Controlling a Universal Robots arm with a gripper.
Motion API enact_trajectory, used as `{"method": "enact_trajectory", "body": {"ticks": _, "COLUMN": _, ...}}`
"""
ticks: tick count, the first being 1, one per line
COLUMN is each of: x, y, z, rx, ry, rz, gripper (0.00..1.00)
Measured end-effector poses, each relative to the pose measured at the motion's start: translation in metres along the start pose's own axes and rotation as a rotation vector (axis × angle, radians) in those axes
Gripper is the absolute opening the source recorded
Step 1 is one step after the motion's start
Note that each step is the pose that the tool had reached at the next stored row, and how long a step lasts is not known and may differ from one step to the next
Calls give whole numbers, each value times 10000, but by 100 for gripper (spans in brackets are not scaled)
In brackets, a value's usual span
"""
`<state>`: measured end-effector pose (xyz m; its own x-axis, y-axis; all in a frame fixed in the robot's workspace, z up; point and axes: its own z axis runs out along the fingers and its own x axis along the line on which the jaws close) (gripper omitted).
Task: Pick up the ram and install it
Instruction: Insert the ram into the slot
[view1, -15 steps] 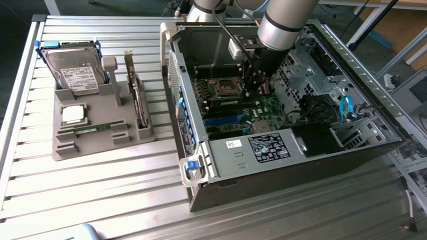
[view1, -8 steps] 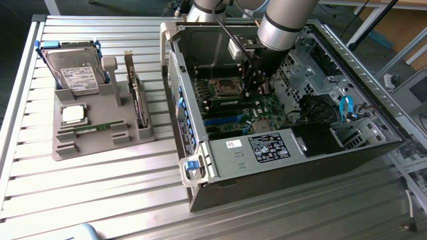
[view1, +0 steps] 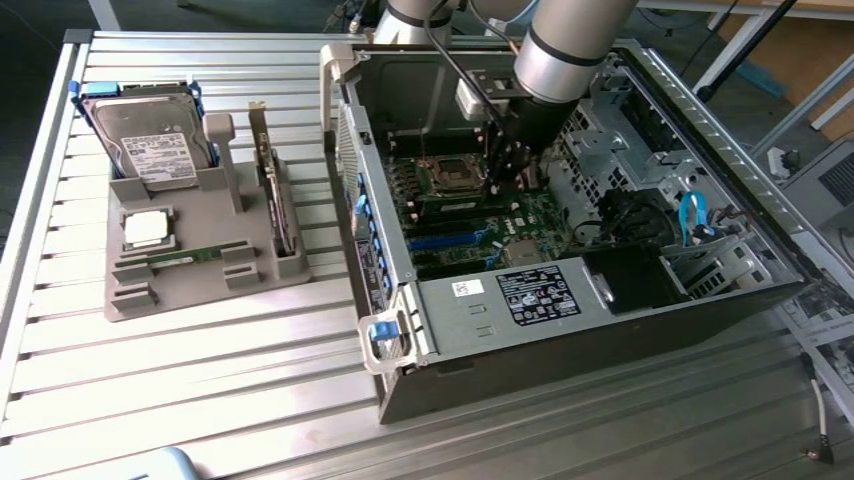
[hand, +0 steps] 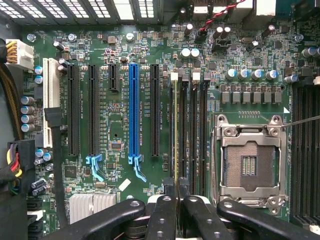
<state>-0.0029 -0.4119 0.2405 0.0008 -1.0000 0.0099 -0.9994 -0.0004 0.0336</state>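
At the exterior view's left, a gray holder (view1: 200, 290) sits on the slatted metal surface (view1: 200, 400), keeping a hard drive (view1: 154, 140), a square processor chip (view1: 144, 228) and an upright expansion card (view1: 274, 195) apart and easy to reach. To its right stands the open computer case (view1: 400, 340), side panel off so I can get down to the motherboard. My hand (view1: 507, 188) is lowered inside it, over the memory slots (hand: 192, 130) beside the empty processor socket (hand: 248, 165). My fingers are nearly together, pinching the ram (hand: 175, 130) by its thin edge. It stands edge-up along the slot nearest the blue connector (hand: 133, 115), lined up lengthwise so it can seat.
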Motion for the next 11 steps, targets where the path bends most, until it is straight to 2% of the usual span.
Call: {"method": "enact_trajectory", "body": {"ticks": 11, "x": -4, "y": 0, "z": 11, "rx": 1, "ry": 0, "rz": 5, "gripper": 12}}
